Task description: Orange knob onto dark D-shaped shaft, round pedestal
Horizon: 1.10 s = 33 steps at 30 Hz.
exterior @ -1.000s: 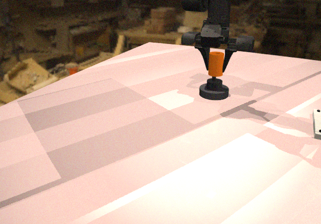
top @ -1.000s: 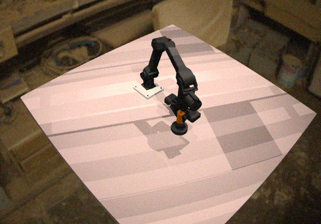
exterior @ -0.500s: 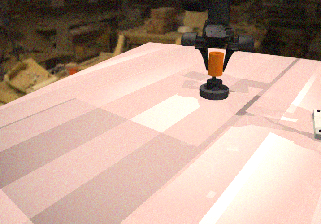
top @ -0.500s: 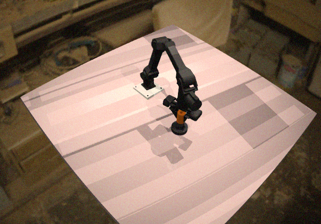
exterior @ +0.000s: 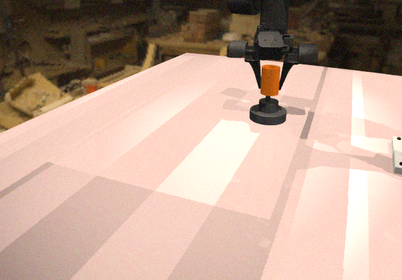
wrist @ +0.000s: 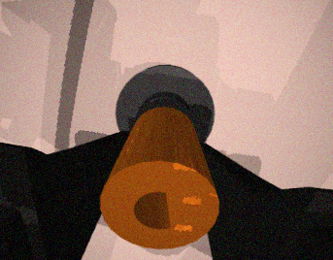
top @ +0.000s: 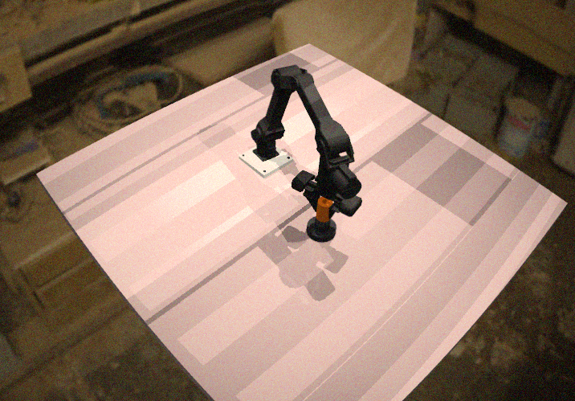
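Top view: high, set back, angled down on the whole table [top: 195, 256], one corner nearest; full arm [top: 320, 121] and base plate [top: 266, 162] in frame. Exterior view: low, near table level, looking across the surface toward the pedestal [exterior: 267, 114] with the gripper [exterior: 269, 83] above it; base plate [exterior: 397, 155] cut off at the right edge. Wrist view: on the arm, very close, looking down along the orange knob [wrist: 160, 179] onto the pedestal [wrist: 197, 97]. All three views share knob and pedestal.

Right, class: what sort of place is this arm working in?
Probably a cluttered workshop or storeroom. Behind the pink striped table stand blurred wooden benches, stacked boxes and a white bucket.
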Each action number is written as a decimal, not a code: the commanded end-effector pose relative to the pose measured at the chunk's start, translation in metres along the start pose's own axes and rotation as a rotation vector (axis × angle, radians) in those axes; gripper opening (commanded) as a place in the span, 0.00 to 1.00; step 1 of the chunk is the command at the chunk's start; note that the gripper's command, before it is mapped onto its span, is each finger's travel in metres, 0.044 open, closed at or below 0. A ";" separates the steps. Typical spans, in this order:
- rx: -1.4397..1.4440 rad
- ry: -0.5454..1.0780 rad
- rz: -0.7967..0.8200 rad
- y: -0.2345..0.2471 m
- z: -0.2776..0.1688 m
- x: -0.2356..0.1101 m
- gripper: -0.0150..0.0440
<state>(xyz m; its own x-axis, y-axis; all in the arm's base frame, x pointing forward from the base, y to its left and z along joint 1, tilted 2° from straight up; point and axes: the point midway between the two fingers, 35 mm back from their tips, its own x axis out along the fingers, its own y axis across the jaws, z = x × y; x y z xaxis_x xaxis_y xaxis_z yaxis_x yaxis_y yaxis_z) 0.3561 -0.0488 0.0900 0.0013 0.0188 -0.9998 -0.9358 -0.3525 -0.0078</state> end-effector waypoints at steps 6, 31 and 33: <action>-0.032 0.003 -0.001 -0.001 -0.001 -0.005 0.25; -0.216 0.003 -0.001 -0.001 -0.001 0.000 0.25; -0.216 0.003 -0.001 -0.001 -0.001 0.000 0.25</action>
<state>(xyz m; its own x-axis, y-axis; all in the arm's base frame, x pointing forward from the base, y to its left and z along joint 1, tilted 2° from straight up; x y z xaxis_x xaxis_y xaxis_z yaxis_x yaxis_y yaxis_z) 0.3562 -0.0489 0.0901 0.0007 0.0190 -0.9998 -0.8419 -0.5395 -0.0108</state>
